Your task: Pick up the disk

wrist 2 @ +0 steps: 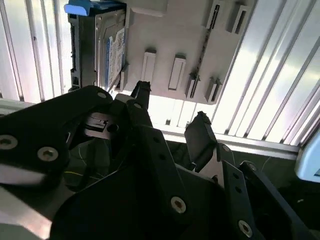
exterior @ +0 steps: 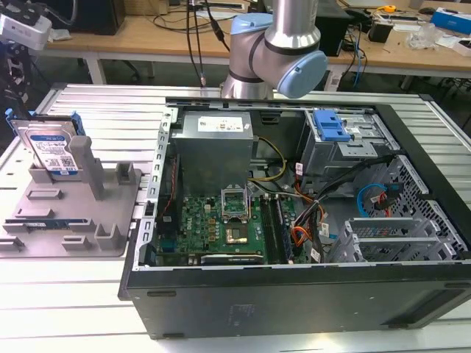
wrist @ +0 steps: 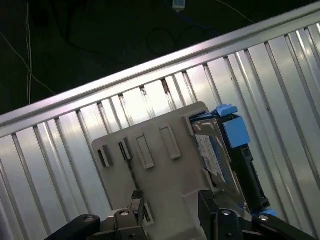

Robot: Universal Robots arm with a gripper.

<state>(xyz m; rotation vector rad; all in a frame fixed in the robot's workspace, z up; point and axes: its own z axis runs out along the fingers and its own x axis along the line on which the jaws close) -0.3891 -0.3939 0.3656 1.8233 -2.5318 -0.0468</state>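
The jaws stand apart with nothing between them, pointed toward the grey fixture point(wrist 2: 170, 30) that lies on the ribbed metal surface point(wrist 2: 280, 75). The disk point(wrist 2: 100, 45) stands on edge at one end of that fixture, beyond the tips of the jaws and off to one side of their gap. It is nearer one jaw than the other and touches neither.

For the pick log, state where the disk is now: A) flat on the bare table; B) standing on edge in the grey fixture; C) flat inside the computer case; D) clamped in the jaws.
B: the disk stands on edge in the grey fixture, beside an upright post, while the gripper, jaws apart, holds nothing.
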